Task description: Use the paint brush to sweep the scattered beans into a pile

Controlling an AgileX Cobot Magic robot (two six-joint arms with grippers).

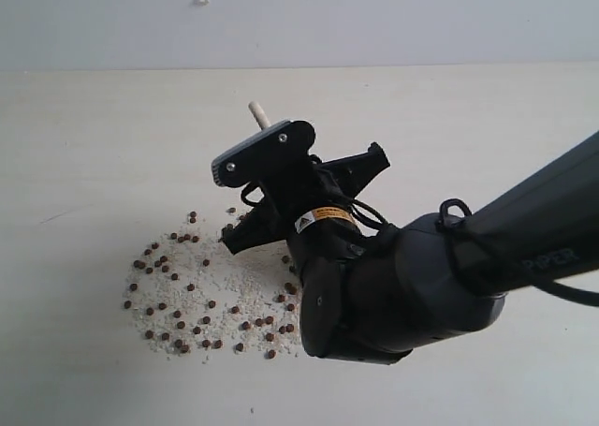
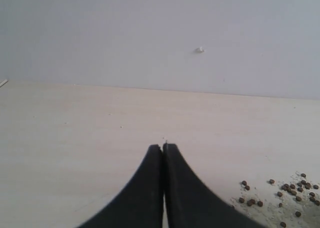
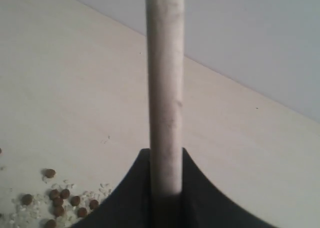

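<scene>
Reddish-brown beans (image 1: 190, 286) lie spread with whitish grains over a wide loose patch on the table; no compact pile shows. My right gripper (image 1: 277, 168) hangs over the patch's right part, mostly hidden behind its camera mount. It is shut on the paint brush, whose pale wooden handle (image 3: 165, 87) runs out between the fingers, its end (image 1: 258, 114) poking up past the mount. Ferrule and bristles are hidden. Some beans (image 3: 60, 195) show beside the right fingers. My left gripper (image 2: 163, 146) is shut on nothing, high over bare table, with beans (image 2: 292, 188) off to one side.
The pale wooden table (image 1: 468, 117) runs back to a grey wall (image 1: 374, 14) that carries a small white speck (image 1: 201, 0). The dark right arm (image 1: 449, 267) reaches in from the right and covers the patch's right edge.
</scene>
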